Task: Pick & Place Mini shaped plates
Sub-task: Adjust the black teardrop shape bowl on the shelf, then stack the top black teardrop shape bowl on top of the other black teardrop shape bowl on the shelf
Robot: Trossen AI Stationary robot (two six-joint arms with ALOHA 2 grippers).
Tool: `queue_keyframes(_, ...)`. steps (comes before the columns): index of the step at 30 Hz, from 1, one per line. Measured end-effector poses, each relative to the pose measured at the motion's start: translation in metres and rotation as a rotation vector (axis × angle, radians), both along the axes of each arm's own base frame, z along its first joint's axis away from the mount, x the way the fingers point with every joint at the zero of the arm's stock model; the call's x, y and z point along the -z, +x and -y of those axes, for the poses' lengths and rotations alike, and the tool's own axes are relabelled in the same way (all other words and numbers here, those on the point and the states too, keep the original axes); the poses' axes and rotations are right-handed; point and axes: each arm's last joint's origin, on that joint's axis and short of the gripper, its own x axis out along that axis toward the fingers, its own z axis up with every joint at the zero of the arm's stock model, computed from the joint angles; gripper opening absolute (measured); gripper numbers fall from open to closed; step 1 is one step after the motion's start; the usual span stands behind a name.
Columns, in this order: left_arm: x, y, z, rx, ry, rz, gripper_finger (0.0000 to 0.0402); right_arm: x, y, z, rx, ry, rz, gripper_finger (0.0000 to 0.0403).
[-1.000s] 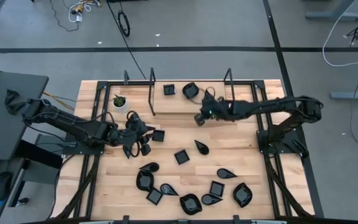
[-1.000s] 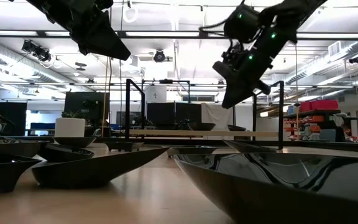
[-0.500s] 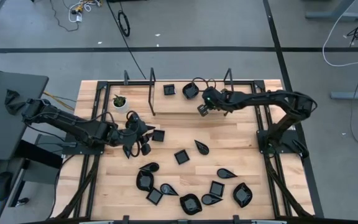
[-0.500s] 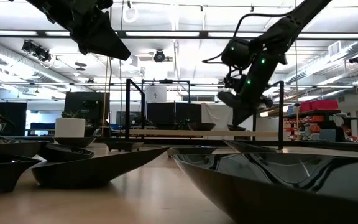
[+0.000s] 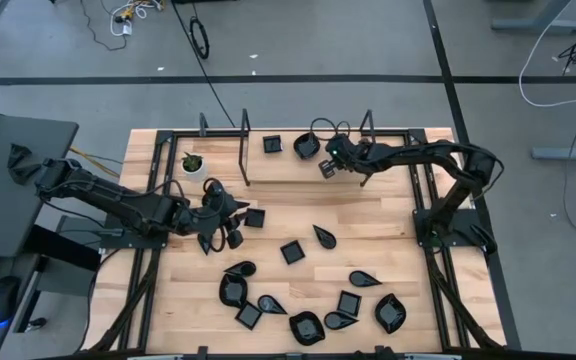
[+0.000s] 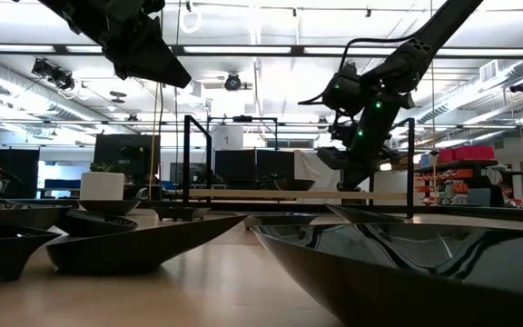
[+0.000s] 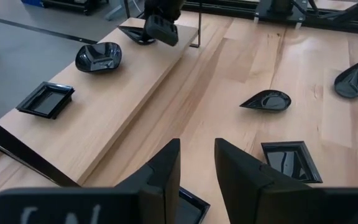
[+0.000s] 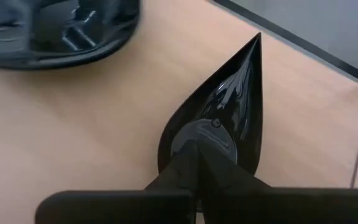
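The right pincer [image 8: 194, 163] grips a teardrop plate [image 8: 219, 118] at the shelf [image 7: 135, 81]; releasing it comes next. The left pincer [image 7: 194, 180] waits open.

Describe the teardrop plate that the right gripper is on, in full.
The teardrop plate is a small, glossy black, shallow dish, rounded at one end and tapering to a sharp point. It sits on the raised pale wooden shelf at the table's far side, beside a rounded black dish. The right gripper is shut on its rounded end.
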Motion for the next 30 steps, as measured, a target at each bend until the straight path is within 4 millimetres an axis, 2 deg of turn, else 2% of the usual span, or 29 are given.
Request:
queue_keyframes(8,0.000,0.000,0.000,0.000,0.000,0.000,0.0105,-0.004,0.002,0.005,0.006,-0.024,0.057,0.0006)
queue_keyframes(16,0.000,0.000,0.000,0.000,-0.001,0.000,0.0105,-0.021,0.011,-0.016,-0.063,-0.055,0.115,0.0003)
queue_keyframes(20,0.000,0.000,0.000,0.000,-0.001,0.000,0.0105,-0.033,0.020,-0.036,-0.184,-0.106,0.143,0.0004)
queue_keyframes(24,0.000,0.000,0.000,0.000,-0.001,0.000,0.0105,-0.042,0.034,-0.063,-0.377,-0.163,0.169,0.0005)
queue_keyframes(30,0.000,0.000,0.000,-0.001,-0.001,0.000,0.0105,-0.043,0.050,-0.132,-0.700,-0.113,0.208,0.0005)
